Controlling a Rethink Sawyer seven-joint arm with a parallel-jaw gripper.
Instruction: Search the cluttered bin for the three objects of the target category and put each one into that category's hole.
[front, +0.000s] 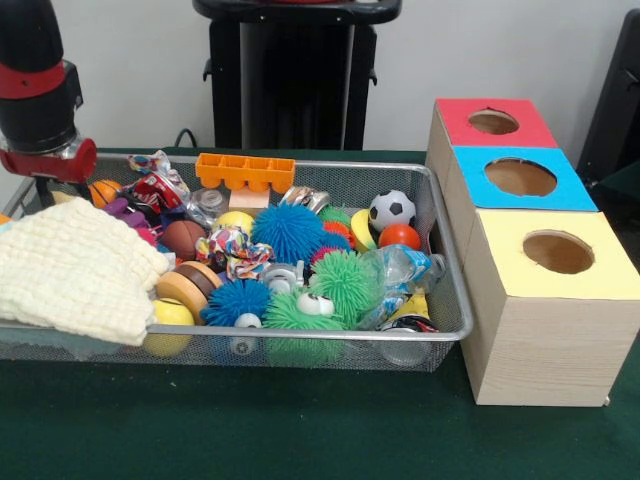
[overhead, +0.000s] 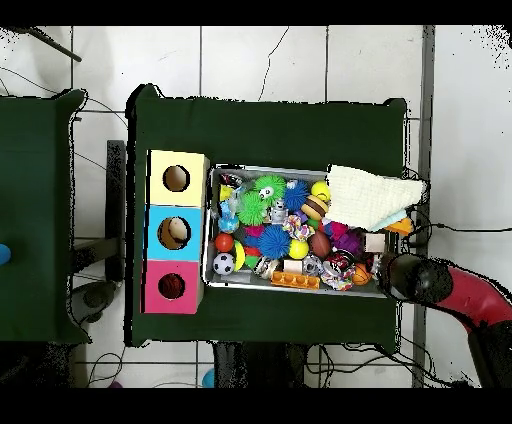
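The bin (front: 445, 240) sits left of the boxes, long axis left to right, packed to the rim, with a cloth (front: 75, 272) draped over its near left edge. The red hole (front: 493, 122) is farthest, open and clear above. The arm (front: 38, 90) hangs over the bin's far left corner; I cannot tell the gripper's opening
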